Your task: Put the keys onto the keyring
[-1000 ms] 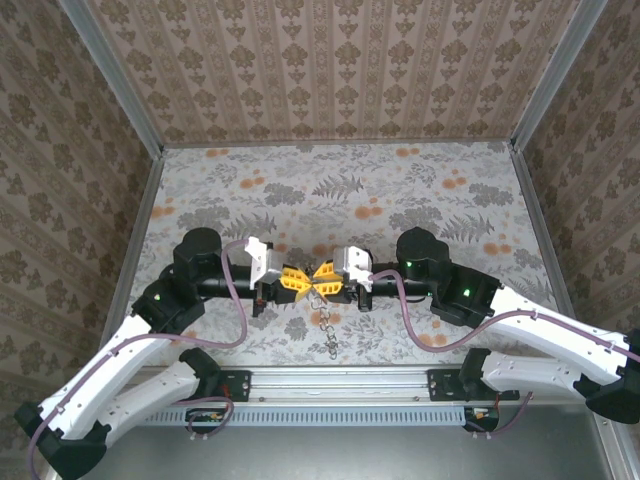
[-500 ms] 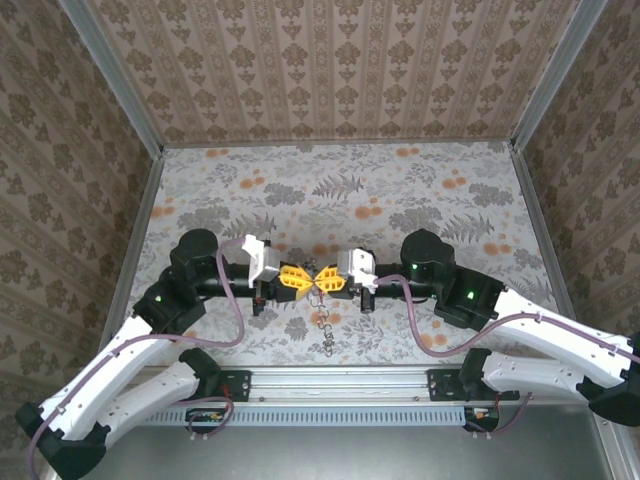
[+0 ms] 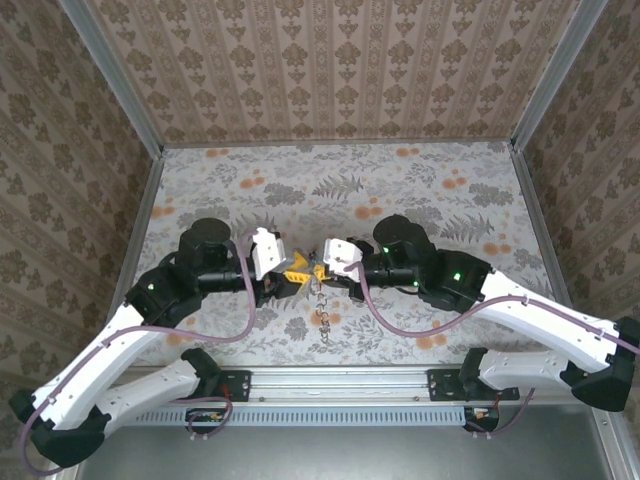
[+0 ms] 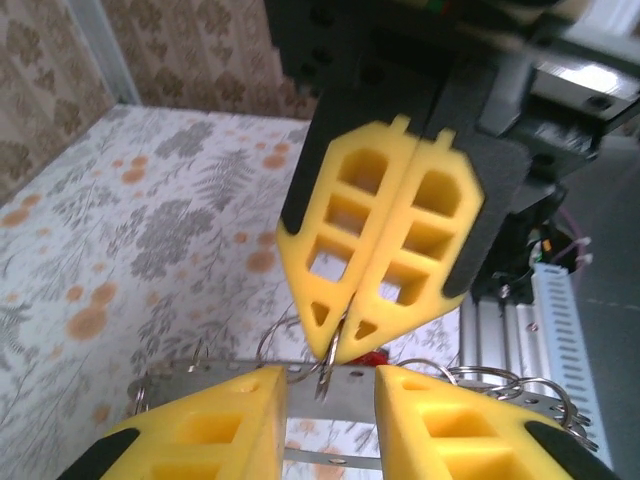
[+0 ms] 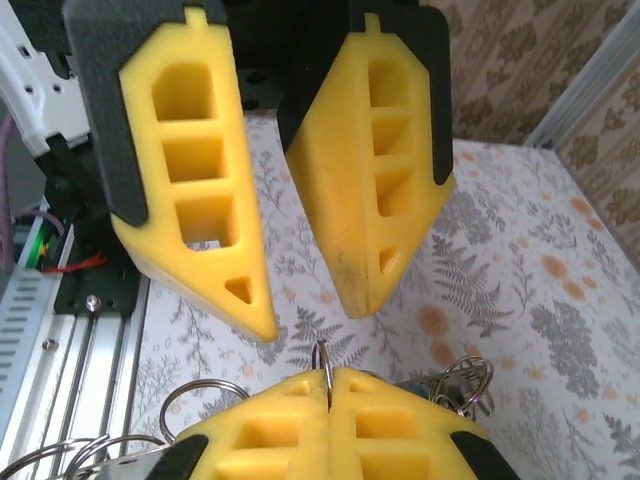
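Observation:
My right gripper (image 5: 328,378) is shut on the edge of a thin metal ring (image 5: 325,358), the keyring. In the left wrist view its shut tips (image 4: 335,345) pinch that ring (image 4: 328,375) directly ahead. My left gripper (image 4: 330,380) stands open, its fingers (image 4: 210,425) on either side of the ring and not touching it. From the right wrist view the left gripper (image 5: 313,318) hangs open just above the ring. A short chain (image 3: 322,316) dangles below the two grippers (image 3: 310,268). A small red piece (image 4: 376,357), perhaps a key head, peeks from behind the right tips.
A flat metal strip with holes (image 4: 190,372) crosses behind the ring, with several loose split rings (image 4: 520,390) at its right end. More rings (image 5: 462,385) hang beside my right fingers. The aluminium rail (image 3: 340,385) runs along the near edge, and patterned walls enclose the table.
The left gripper has opened and let go of the ring. The right gripper has closed on it. Both arms have swung, and the meeting point has shifted slightly away from the rail.

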Available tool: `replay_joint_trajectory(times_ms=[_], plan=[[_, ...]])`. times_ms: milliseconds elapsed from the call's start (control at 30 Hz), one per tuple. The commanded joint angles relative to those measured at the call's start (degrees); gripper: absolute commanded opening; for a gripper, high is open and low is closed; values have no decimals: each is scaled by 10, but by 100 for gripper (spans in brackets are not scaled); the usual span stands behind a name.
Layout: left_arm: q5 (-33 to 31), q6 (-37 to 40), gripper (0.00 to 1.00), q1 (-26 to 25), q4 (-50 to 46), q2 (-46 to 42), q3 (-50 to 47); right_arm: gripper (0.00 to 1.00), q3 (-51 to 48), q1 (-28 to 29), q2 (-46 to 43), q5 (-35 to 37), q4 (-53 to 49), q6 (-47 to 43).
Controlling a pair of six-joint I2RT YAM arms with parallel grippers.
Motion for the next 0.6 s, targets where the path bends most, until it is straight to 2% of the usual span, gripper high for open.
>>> replay_joint_trajectory(times_ms=[0,267,433,567], plan=[[-55,24,29,-6,-40,13,14,0,39,-3,7,21,-51,-11],[-23,32,30,-6,-20,10,3,0,67,0,33,-4,-76,-8],[31,30,31,-8,3,3,-11,0,77,0,47,-8,-78,-8],[28,30,30,-7,5,-1,-15,0,78,0,47,-23,-73,-8]])
